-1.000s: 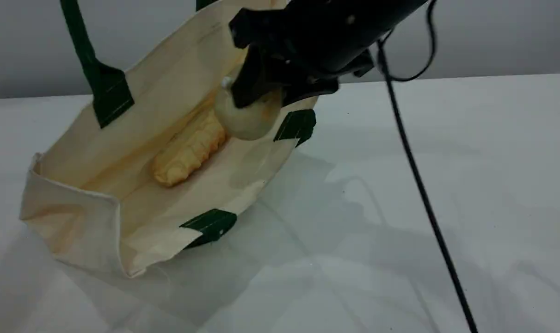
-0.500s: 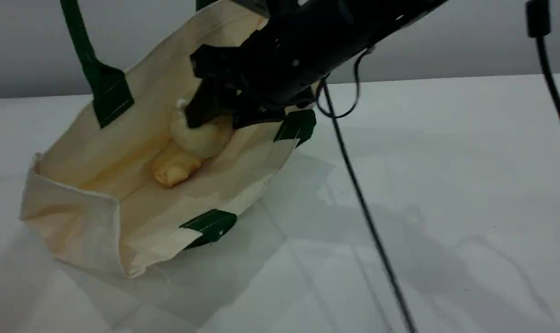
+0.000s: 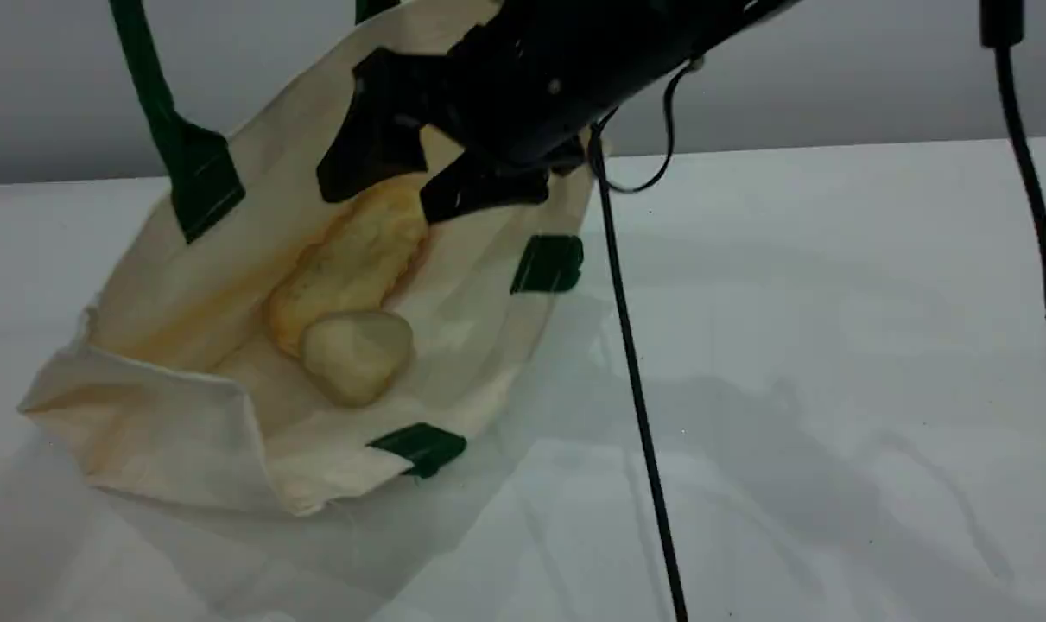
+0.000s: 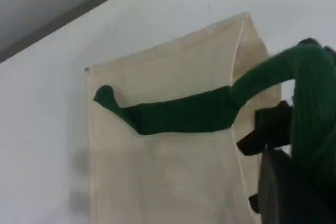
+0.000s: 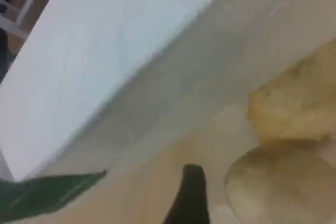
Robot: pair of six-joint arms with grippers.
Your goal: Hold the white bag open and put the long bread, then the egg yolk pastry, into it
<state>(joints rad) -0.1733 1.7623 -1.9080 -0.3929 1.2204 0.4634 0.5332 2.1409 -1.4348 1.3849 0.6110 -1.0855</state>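
The white bag (image 3: 186, 285) lies on its side on the table with its mouth wide open. One green handle (image 3: 147, 78) is pulled up out of the scene view. In the left wrist view my left gripper (image 4: 278, 129) is shut on this handle (image 4: 178, 116). Inside the bag lies the long bread (image 3: 354, 255), and the egg yolk pastry (image 3: 356, 354) rests loose at its near end. Just above the bread's far end, my right gripper (image 3: 376, 197) hangs open with nothing between its fingers. The right wrist view shows one fingertip (image 5: 191, 192) beside the pastry (image 5: 273, 182) and bread (image 5: 294, 106).
A black cable (image 3: 635, 389) hangs from the right arm down across the white table (image 3: 833, 345), right of the bag. A second cable (image 3: 1028, 173) hangs at the far right. Green patches (image 3: 548, 262) mark the bag's rim.
The right gripper carried the pastry into the bag, opened and let it go. The pastry now lies by the bread's near end. The bag's near wall sagged a little.
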